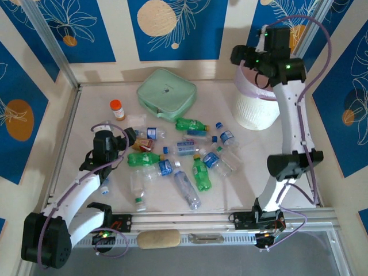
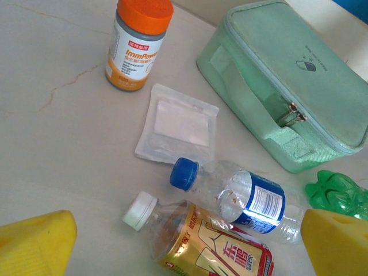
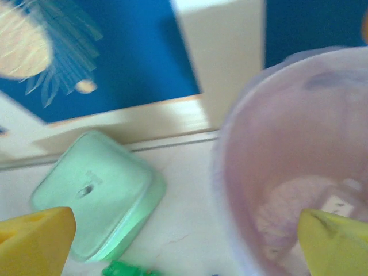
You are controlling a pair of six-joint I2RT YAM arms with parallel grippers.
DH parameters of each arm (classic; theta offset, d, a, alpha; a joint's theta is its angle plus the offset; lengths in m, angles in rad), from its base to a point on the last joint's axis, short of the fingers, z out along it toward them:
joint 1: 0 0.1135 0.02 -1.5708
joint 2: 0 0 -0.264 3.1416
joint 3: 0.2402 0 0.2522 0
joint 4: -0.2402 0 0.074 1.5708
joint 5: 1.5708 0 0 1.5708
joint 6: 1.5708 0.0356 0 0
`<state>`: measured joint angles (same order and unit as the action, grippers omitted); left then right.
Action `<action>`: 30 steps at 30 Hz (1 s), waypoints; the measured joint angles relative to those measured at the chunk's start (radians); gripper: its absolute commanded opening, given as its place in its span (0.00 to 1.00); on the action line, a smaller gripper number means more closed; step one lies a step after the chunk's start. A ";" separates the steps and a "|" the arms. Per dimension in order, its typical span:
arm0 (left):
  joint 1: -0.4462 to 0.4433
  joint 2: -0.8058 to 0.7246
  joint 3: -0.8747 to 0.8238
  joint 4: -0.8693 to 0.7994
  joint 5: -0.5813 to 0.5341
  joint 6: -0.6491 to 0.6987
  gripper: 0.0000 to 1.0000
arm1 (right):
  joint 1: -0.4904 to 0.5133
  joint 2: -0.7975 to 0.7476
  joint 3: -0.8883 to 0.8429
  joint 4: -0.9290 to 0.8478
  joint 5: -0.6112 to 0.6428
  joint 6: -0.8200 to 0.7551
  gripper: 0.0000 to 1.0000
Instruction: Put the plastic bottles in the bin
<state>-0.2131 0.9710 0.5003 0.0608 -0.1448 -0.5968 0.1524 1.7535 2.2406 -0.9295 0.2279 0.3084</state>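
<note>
Right wrist view is showing the right fingers (image 3: 37,238) spread and empty above the bin (image 3: 270,115) — the drop step, I judge — while bottles (image 1: 201,175) are lying on the bench (image 1: 92,109) and the left fingers (image 2: 34,244), spread too, are hovering over a white-capped bottle (image 2: 241,198) — next needing descent and closure.

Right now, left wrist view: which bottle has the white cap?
The red-and-gold-labelled bottle at the bottom edge; its neighbour has a blue cap, the upright pill bottle an orange one.
</note>
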 measured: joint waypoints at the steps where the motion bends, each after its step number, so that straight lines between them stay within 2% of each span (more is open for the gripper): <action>1: 0.000 0.000 0.005 -0.001 0.005 0.000 1.00 | 0.030 -0.037 -0.058 0.027 0.000 -0.003 0.99; 6: 0.000 0.000 0.035 -0.026 0.033 -0.001 1.00 | 0.192 -0.180 -0.374 0.169 -0.027 0.002 0.99; 18: -0.006 0.014 0.233 -0.352 0.144 0.065 1.00 | 0.444 -0.243 -0.897 0.469 -0.049 0.185 0.99; 22: -0.046 0.005 0.252 -0.474 0.171 0.084 1.00 | 0.487 -0.242 -0.945 0.509 -0.027 0.231 0.99; 26: -0.137 0.000 0.248 -0.579 0.178 0.079 1.00 | 0.521 -0.242 -0.949 0.560 0.011 0.261 0.99; 30: -0.208 -0.066 0.199 -0.643 0.171 0.051 0.99 | 0.533 -0.238 -0.988 0.597 0.032 0.293 0.99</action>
<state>-0.4206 0.9047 0.6994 -0.5823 0.0261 -0.5461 0.6849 1.5150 1.2522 -0.3321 0.2600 0.6010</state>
